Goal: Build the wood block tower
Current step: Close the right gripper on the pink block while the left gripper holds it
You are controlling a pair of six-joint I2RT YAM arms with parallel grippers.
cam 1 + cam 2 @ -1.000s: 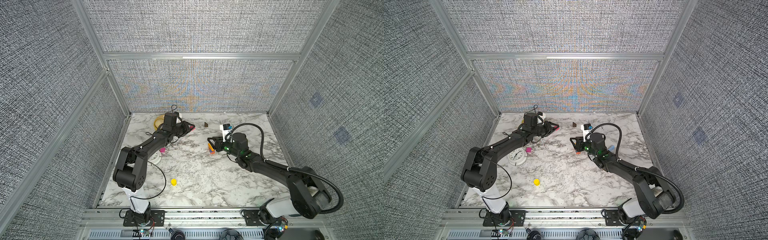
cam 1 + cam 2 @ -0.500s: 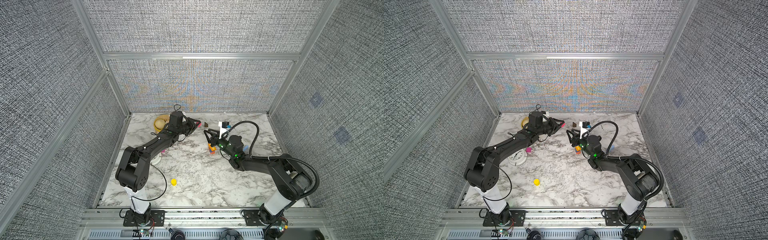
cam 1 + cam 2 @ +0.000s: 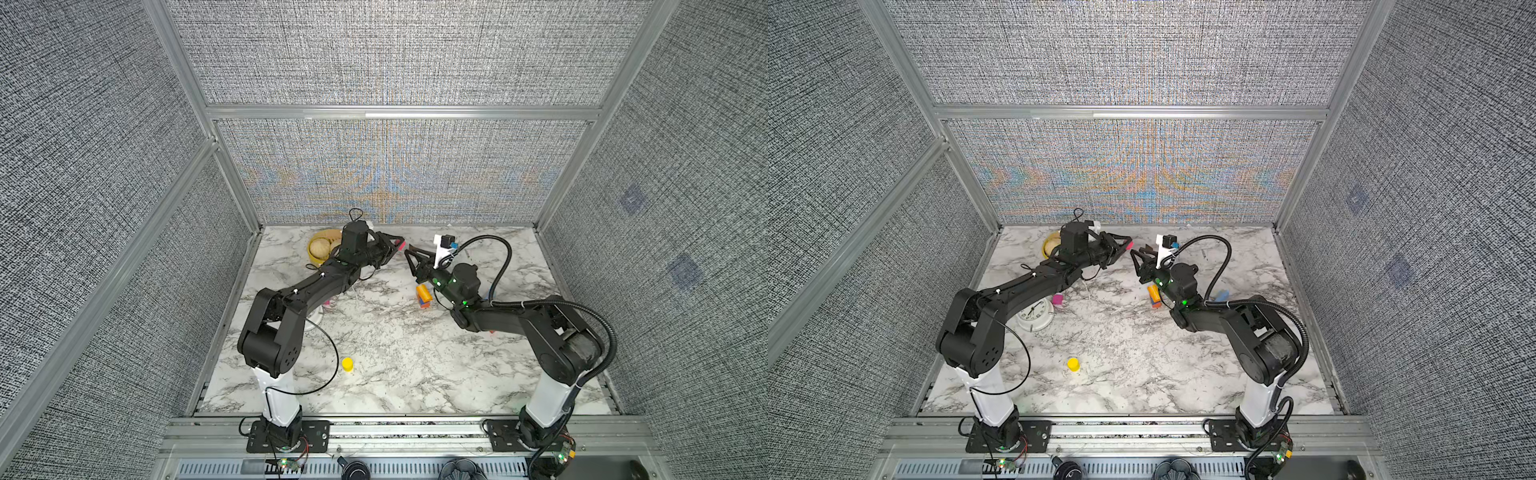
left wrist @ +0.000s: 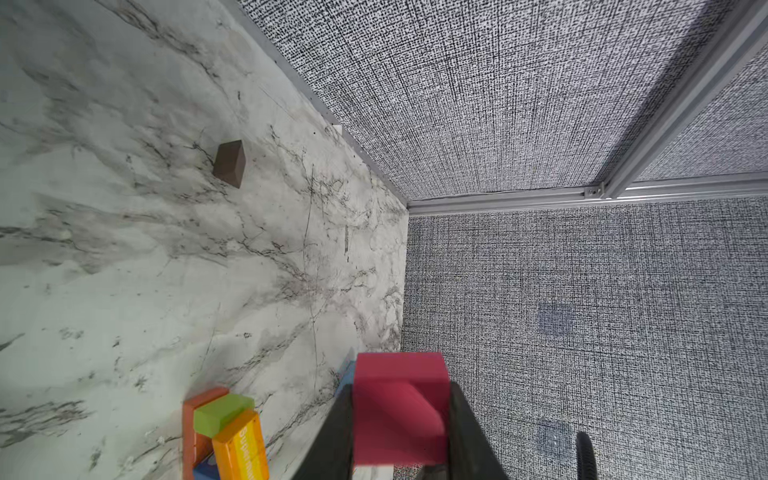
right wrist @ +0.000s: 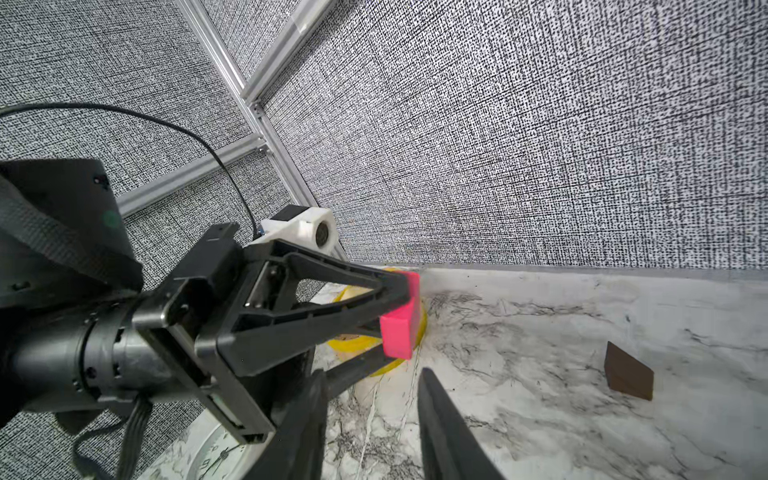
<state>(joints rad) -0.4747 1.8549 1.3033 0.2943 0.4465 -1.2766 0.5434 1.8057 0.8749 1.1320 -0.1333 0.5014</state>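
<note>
Looking across the white-and-grey marble tabletop (image 3: 374, 332), the bit that matters is at the back middle, where the two black arms meet nose to nose. There the left gripper (image 3: 397, 244) is clamped on a bright pink wooden block (image 5: 399, 328), held up clear of the table. Facing it, the right gripper (image 5: 371, 380) has its jaws apart and empty. The pink block sits just ahead of those tips and a touch above them, close but not touching.

My guess is a handover. It could also be going for the dark brown wooden block (image 5: 628, 371) lying on the marble off to one side.

The tower (image 3: 423, 296), a short stack of painted wood blocks, stands right beside the right arm's wrist. From the pink block that's toward the front and the robot's right, so the right arm is clearly the nearer one. The left wrist view shows a red-orange bar (image 4: 192, 428), a lime block (image 4: 222, 413) and an orange block (image 4: 245, 446) with printed lettering, with blue at the foot.

The pink one shows a squarish face in the left wrist view and a narrow edge in the right wrist view, so cube or slab, can't tell.
</note>
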